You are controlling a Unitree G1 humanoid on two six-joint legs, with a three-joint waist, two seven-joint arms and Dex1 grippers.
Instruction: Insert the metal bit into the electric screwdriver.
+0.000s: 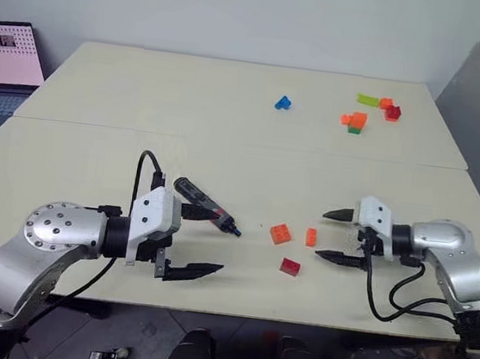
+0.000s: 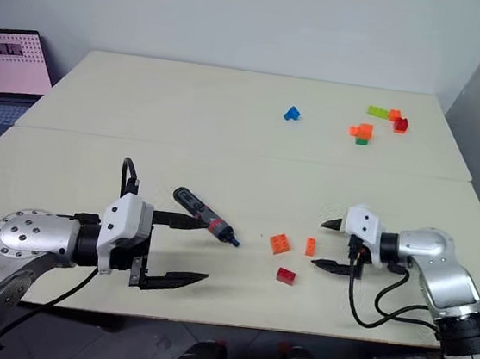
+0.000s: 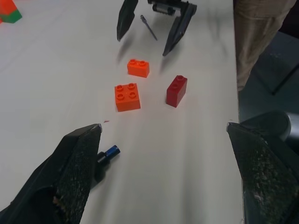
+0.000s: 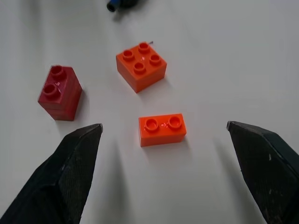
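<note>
place: lab | cues: bare table (image 1: 228, 135); toy bricks (image 1: 353, 120); laptop (image 1: 6, 62)

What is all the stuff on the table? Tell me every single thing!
Screwdriver: 1, dark with red band and blue tip, near left claw.
Bit: 1, thin grey, near right claw on table.
Near bricks: 3, two orange, one red, mid-table.
Blue brick: 1, far side.
Far bricks: a few, green, orange, red, far right corner.
Laptop: 1, far left.
Table: 1, cream.
Left claw: open.
Right claw: open.
</note>
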